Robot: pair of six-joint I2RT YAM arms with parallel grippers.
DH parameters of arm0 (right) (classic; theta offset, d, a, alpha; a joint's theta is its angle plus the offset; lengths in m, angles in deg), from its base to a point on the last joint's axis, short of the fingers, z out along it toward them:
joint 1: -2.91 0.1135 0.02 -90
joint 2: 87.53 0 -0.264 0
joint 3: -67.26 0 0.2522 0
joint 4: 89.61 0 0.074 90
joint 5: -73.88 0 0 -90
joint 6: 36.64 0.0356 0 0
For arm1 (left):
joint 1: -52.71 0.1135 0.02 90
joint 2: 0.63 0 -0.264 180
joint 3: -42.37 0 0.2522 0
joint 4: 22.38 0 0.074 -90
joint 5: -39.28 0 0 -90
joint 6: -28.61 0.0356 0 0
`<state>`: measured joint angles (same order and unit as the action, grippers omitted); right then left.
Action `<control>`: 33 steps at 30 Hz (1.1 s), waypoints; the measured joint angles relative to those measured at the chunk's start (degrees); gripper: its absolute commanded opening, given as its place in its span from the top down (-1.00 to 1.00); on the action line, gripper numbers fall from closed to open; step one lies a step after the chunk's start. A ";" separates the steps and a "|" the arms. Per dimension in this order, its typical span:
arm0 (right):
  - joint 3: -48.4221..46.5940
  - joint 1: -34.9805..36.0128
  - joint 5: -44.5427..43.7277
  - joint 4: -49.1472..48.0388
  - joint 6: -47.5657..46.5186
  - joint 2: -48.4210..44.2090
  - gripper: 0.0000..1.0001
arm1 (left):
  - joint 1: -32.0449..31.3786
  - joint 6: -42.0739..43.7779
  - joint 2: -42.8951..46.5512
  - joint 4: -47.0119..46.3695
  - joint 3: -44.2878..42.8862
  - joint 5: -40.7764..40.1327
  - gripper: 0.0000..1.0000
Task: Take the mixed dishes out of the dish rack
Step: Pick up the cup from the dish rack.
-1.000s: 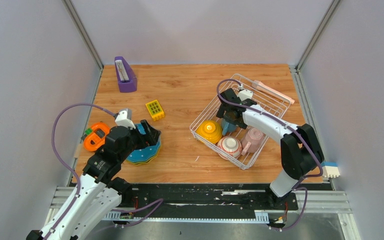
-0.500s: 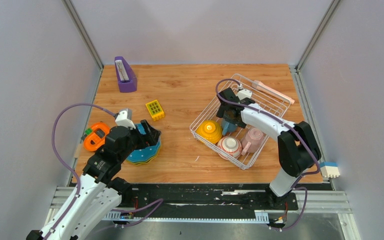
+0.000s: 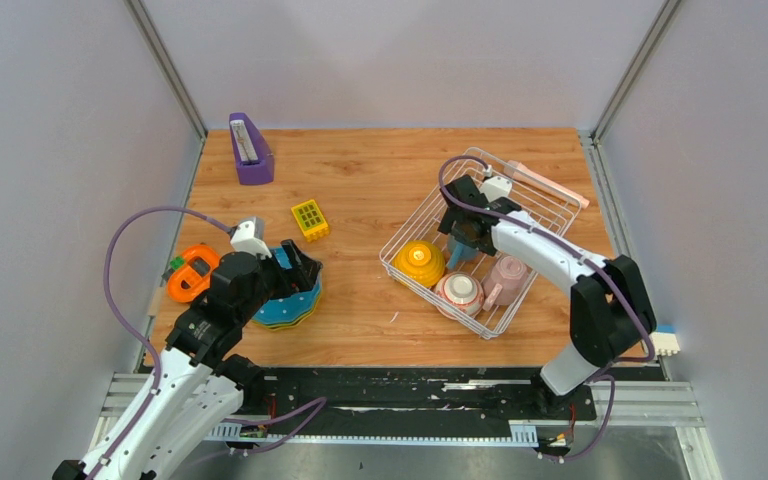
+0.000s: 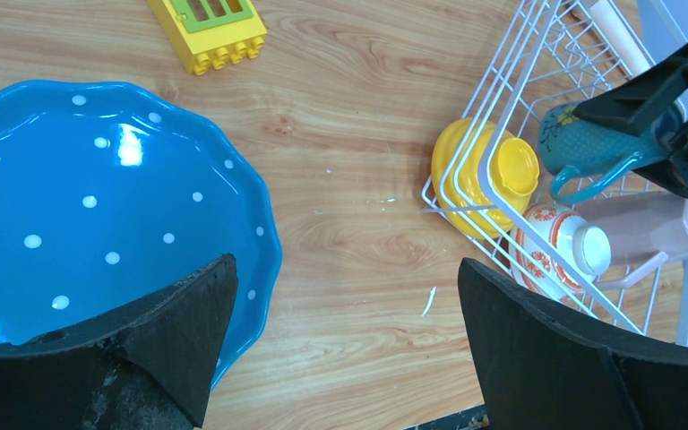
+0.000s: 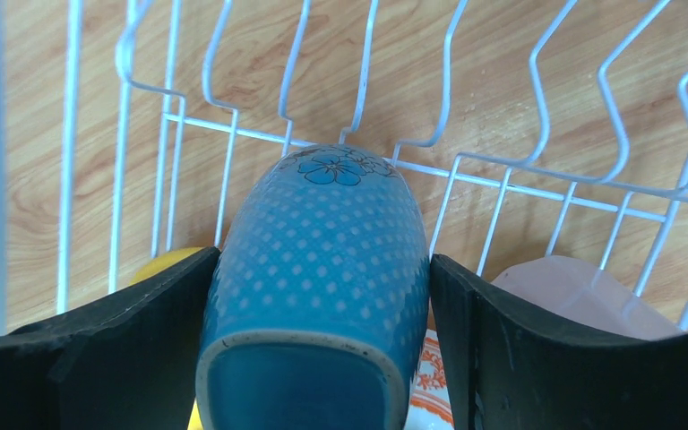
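The white wire dish rack (image 3: 545, 208) stands right of centre. In it lie a yellow-orange bowl (image 3: 420, 260), a red-rimmed cup (image 3: 460, 292), a pink mug (image 3: 508, 275) and a blue mug (image 3: 457, 257). My right gripper (image 3: 463, 238) is inside the rack, and in the right wrist view it (image 5: 322, 269) is shut on the dotted blue mug (image 5: 322, 224). My left gripper (image 3: 300, 268) is open and empty over the stacked plates (image 3: 295, 300). In the left wrist view it (image 4: 345, 331) hangs beside the blue white-dotted plate (image 4: 98, 197).
A yellow grid block (image 3: 310, 218) lies behind the plates and an orange round gadget (image 3: 193, 275) to their left. A purple holder (image 3: 250, 150) stands at the back left. A pink-white utensil (image 3: 550, 185) rests on the rack's far rim. Walls close in both sides.
My right gripper has shifted slightly to the right in the rack with the blue mug between its fingers. The left arm has not moved.
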<state>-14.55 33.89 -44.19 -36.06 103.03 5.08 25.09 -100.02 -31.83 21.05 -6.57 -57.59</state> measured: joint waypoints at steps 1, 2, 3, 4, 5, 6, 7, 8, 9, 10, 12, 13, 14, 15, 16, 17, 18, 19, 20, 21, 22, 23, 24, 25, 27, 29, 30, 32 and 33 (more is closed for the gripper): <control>0.26 0.00 0.00 -0.04 -0.15 -1.22 0.25 | 0.00 -0.02 0.00 0.00 0.00 0.04 -1.00; 0.52 0.00 0.02 -0.17 -0.28 -2.64 0.26 | 0.00 -0.02 0.00 -0.02 0.00 0.17 -1.00; 0.74 -0.02 0.02 -0.24 -0.35 -3.87 0.28 | 0.00 -0.04 0.00 -0.04 0.00 0.24 -1.00; 1.07 -0.02 0.02 -0.37 -0.50 -5.51 0.31 | 0.00 -0.04 0.00 -0.13 0.00 0.42 -1.00; 1.46 -0.02 0.02 -0.68 -0.70 -7.06 0.33 | 0.00 -0.07 0.00 -0.28 0.00 0.59 -1.00; 2.01 -0.02 0.04 -1.14 -0.85 -8.68 0.36 | 0.00 -0.07 0.00 -0.37 0.00 0.81 -1.00; 2.47 -0.04 0.04 -1.49 -0.96 -10.08 0.40 | 0.00 -0.09 0.00 -0.52 0.00 1.05 -1.00; 3.19 -0.04 0.09 -1.99 -1.14 -11.78 0.41 | 0.00 -0.09 -0.02 -0.76 0.00 1.42 -1.00; 3.89 -0.04 0.13 -2.43 -1.20 -13.29 0.41 | 0.00 -0.13 -0.02 -1.05 0.00 1.84 -1.00; 4.81 -0.04 0.31 -3.02 -1.33 -14.93 0.42 | 0.00 -0.22 -0.02 -1.33 0.00 2.27 -1.00; 6.73 -0.04 1.14 -4.26 -1.44 -17.92 0.44 | 0.00 -0.33 -0.02 -2.08 0.00 3.26 -1.00; 7.74 -0.07 1.66 -4.87 -1.60 -19.41 0.45 | 0.00 -0.52 -0.04 -2.60 0.00 3.91 -1.00; 9.20 -0.07 2.54 -5.81 -1.68 -21.40 0.46 | 0.00 -0.68 -0.04 -2.99 0.00 4.61 -1.00; 10.38 -0.09 3.23 -6.58 -1.81 -22.99 0.48 | 0.00 -1.01 -0.07 -3.67 0.02 5.49 -1.00; 12.33 -0.13 4.55 -8.33 -1.88 -25.46 0.48 | 0.00 -1.29 -0.07 -4.57 0.15 6.47 -1.00; 13.97 -0.17 5.81 -9.57 -1.97 -27.76 0.49 | 0.00 -1.90 -0.07 -6.08 0.57 7.76 -1.00; 16.15 -0.26 7.48 -11.63 -1.97 -30.71 0.49 | 0.00 -2.60 -0.13 -7.52 1.03 9.18 -1.00; 17.88 -0.31 8.98 -13.25 -1.92 -33.31 0.51 | 0.00 -3.26 -0.33 -9.05 1.55 10.45 -1.00; 19.32 -0.33 10.23 -14.69 -1.75 -35.43 0.51 | 0.00 -4.07 -0.55 -11.15 2.29 12.04 -1.00; 20.96 -0.33 11.67 -16.63 -1.49 -37.83 0.52 | 0.00 -5.20 -1.05 -14.19 3.37 14.19 -1.00; 22.67 -0.33 13.44 -18.82 -1.01 -40.37 0.53 | 0.00 -6.58 -1.66 -17.29 4.42 16.31 -1.00; 23.71 -0.33 14.73 -20.31 -0.59 -42.16 0.53 | 0.00 -7.65 -2.45 -20.37 5.51 18.51 -1.00; 24.72 -0.33 16.26 -22.08 0.04 -43.76 0.53 | 0.00 -9.25 -3.52 -24.37 6.78 21.09 -1.00; 25.49 -0.33 17.84 -23.91 0.76 -45.05 0.53 | 0.00 -10.56 -4.81 -27.93 7.76 23.37 -1.00; 26.60 -0.33 20.41 -27.30 2.25 -46.40 0.53 | 0.00 -13.46 -8.07 -35.36 9.16 27.71 -0.99; 28.30 -0.37 23.82 -32.06 4.59 -47.06 0.56 | -0.11 -16.00 -11.93 -41.97 9.62 31.10 -0.98; 29.18 -0.37 25.24 -33.94 5.62 -47.12 0.57 | -0.24 -17.14 -13.86 -44.81 9.62 32.41 -0.98; 31.43 -0.37 28.35 -38.40 8.11 -47.01 0.57 | -0.92 -19.19 -17.53 -50.38 9.62 34.47 -0.96; 32.83 -0.35 29.86 -40.85 9.55 -46.82 0.58 | -1.49 -19.96 -19.10 -52.70 9.62 35.28 -0.95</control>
<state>18.28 33.55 -14.34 -76.91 112.58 -41.73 23.60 -119.97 -50.93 -31.64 3.05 -22.32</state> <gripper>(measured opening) 0.817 0.986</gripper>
